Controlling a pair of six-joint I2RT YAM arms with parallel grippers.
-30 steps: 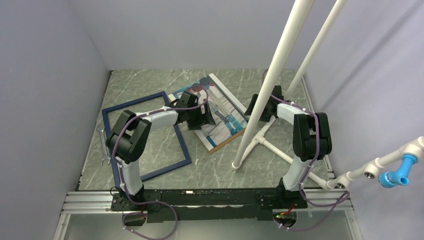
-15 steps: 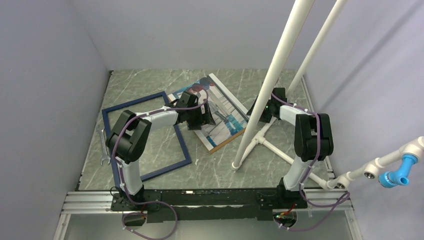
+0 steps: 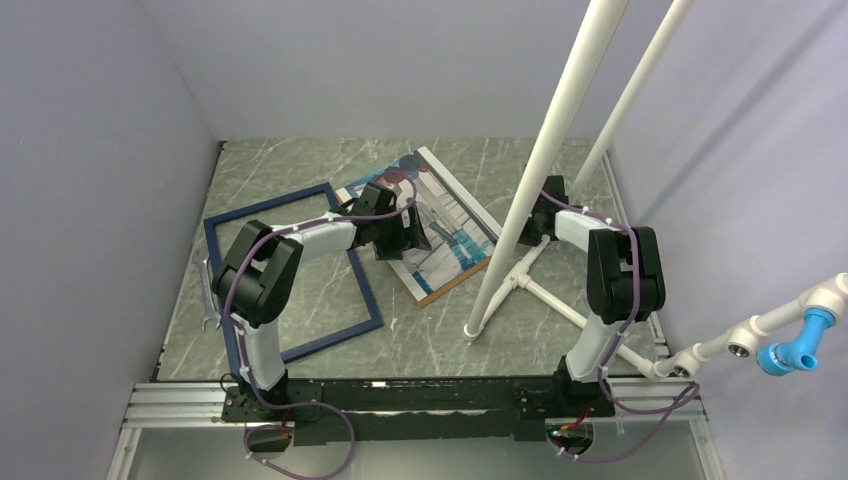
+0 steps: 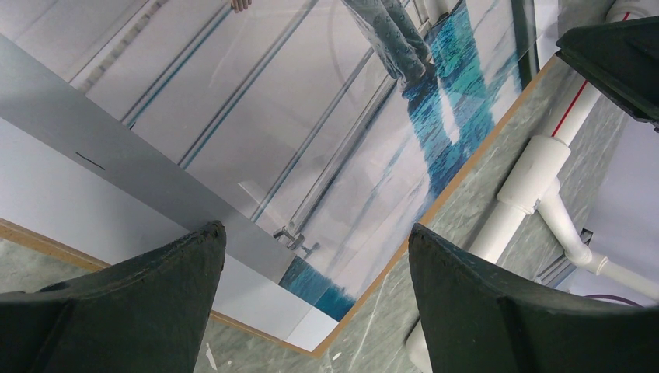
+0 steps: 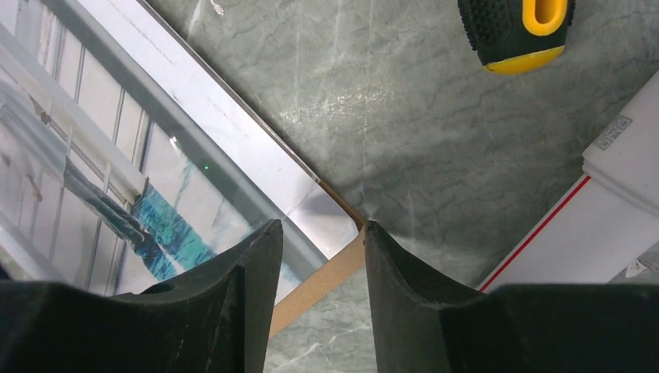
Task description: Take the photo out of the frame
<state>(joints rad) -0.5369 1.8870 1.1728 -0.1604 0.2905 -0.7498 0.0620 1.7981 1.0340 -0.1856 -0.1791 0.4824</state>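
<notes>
The photo (image 3: 458,216) lies face up on its brown backing board (image 5: 330,273) in the middle of the table, outside the navy frame (image 3: 312,346) to its left. My left gripper (image 4: 316,231) hovers open above the photo's (image 4: 311,116) pale lower part, jaws spread wide, nothing between them. In the top view, the left gripper (image 3: 404,240) sits over the print's near-left side. My right gripper (image 5: 321,227) hangs over the board's right corner, jaws narrowed but still apart, gripping nothing. The photo (image 5: 116,155) shows to the left of its fingers.
A white pipe stand (image 3: 540,170) rises just right of the photo, its foot tubes (image 5: 622,210) beside my right gripper. A black-and-yellow tool handle (image 5: 517,31) lies beyond the board's corner. A wrench (image 3: 208,295) lies left of the frame. The enclosure walls stand close all round.
My right gripper's jaws have narrowed and its wrist has shifted slightly right behind the pipe. The left arm, photo and frame have not moved.
</notes>
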